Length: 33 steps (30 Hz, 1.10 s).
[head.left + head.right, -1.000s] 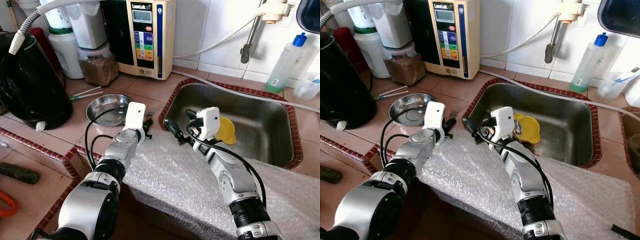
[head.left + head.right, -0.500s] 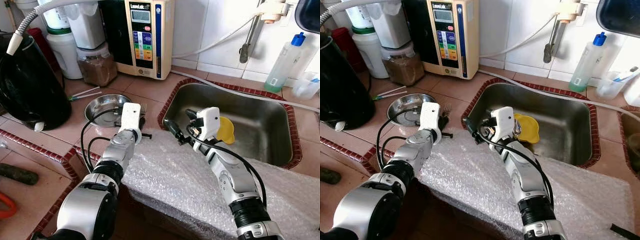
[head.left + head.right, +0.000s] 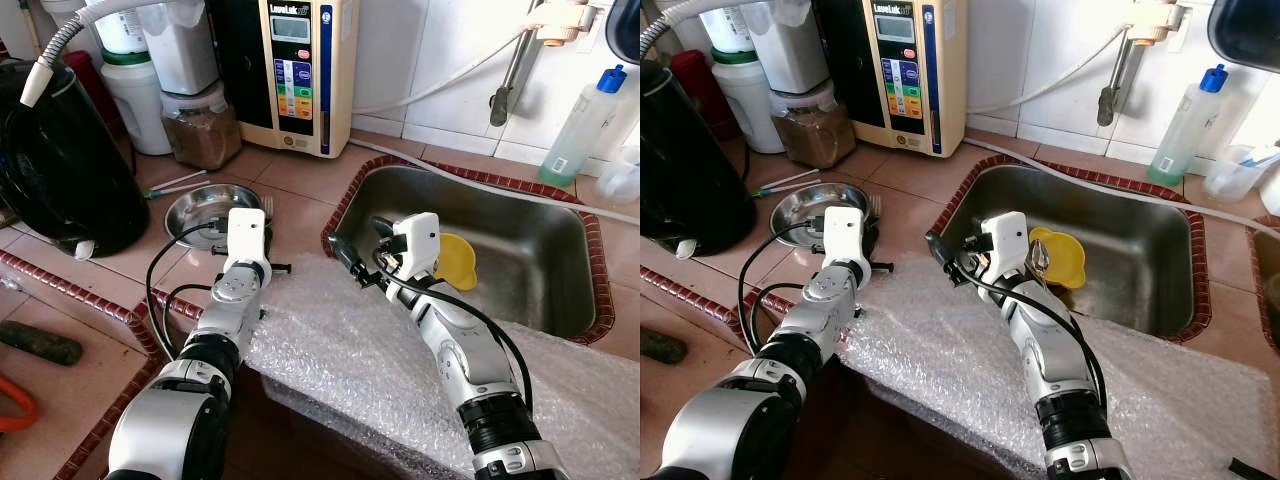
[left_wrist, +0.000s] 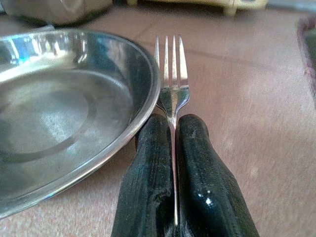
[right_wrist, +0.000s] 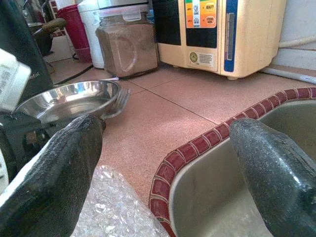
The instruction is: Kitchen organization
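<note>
Since a second ago, the left gripper [image 4: 174, 133] has swung away from the bubble wrap [image 3: 400, 370] toward the steel bowl [image 3: 205, 210], carrying the fork [image 4: 173, 89]. Its fingers are clamped tight on the fork's handle, tines pointing forward just beside the bowl's rim, low over the tiled counter [image 3: 290, 185]. The right gripper [image 3: 358, 250] hovers at the near corner of the sink [image 3: 480, 240], fingers spread wide and holding nothing, with a yellow cup [image 3: 455, 262] behind it. The likely risk is the narrow handle pivoting in the pinch, or the tines catching the rim and tipping the bowl.
</note>
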### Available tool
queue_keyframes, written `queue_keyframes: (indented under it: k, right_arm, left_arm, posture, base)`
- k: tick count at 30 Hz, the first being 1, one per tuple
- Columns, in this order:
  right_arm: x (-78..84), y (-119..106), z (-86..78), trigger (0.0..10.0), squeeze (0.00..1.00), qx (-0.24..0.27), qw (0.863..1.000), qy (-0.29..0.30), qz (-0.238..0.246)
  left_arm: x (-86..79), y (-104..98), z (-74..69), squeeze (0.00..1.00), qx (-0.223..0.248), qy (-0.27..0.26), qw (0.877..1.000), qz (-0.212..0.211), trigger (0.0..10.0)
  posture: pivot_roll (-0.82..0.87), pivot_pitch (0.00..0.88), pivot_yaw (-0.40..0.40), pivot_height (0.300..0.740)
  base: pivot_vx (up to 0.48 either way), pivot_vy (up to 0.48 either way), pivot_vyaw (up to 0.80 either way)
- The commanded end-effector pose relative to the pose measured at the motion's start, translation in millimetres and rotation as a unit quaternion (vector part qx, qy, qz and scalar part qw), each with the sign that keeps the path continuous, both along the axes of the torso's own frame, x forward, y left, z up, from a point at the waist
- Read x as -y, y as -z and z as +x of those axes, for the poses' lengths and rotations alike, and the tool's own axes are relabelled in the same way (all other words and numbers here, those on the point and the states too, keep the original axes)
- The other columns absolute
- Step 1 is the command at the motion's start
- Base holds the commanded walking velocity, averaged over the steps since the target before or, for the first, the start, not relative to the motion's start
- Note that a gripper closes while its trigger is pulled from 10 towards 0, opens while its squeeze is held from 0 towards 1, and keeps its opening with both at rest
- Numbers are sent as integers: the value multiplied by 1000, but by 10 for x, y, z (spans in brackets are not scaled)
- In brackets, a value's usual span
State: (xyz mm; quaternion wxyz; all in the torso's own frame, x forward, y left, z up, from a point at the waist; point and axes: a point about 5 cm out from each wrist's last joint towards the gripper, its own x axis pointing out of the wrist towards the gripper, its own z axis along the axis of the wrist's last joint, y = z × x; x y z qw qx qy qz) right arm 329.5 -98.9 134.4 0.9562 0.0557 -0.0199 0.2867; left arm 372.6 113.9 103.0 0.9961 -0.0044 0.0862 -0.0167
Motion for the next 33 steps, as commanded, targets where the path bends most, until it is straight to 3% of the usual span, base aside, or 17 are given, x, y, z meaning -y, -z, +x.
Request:
queue_keyframes:
  k: [1, 16, 18, 20, 26, 29, 31, 33]
  right_arm:
    - [-16, -33, 27, 10000, 788, 6, 1000, 2, -3]
    - [-26, -35, 30, 10000, 788, 7, 1000, 5, 0]
    - [-36, -66, 27, 10000, 792, 12, 1000, -3, 12]
    - [-41, -84, 26, 10000, 788, 14, 1000, -7, 17]
    - [57, -270, 91, 10000, 788, 24, 996, 6, 83]
    - [133, -353, 116, 10000, 722, 32, 992, 16, 117]
    - [176, -416, 124, 10000, 600, 39, 987, 22, 154]
    - [199, -456, 126, 10000, 612, 40, 983, 22, 179]
  left_arm:
    - [3, -109, 17, 0, 41, -5, 999, -14, 0]
    - [162, -355, -13, 0, 158, 26, 987, -8, 0]
    - [310, -496, -48, 0, 212, 85, 974, -16, 0]
    - [345, -527, -62, 0, 226, 99, 969, -11, 0]
    - [432, -574, -111, 0, 257, 142, 956, 6, 0]
    - [443, -560, -126, 0, 258, 151, 954, 3, 0]
    - [462, -546, -137, 0, 256, 158, 954, 2, 0]
    - [479, -535, -143, 0, 253, 163, 954, -4, 0]
  posture:
    - [5, 0, 56, 740]
    - [6, 0, 56, 740]
    - [7, 0, 55, 740]
    - [7, 0, 55, 740]
    - [5, 0, 58, 740]
    - [3, 0, 60, 740]
    - [3, 0, 60, 740]
    - [3, 0, 60, 740]
  base:
    - [0, 0, 0]
    - [0, 0, 0]
    - [0, 0, 0]
    - [0, 0, 0]
    - [0, 0, 0]
    - [0, 0, 0]
    - [0, 0, 0]
    - [0, 0, 0]
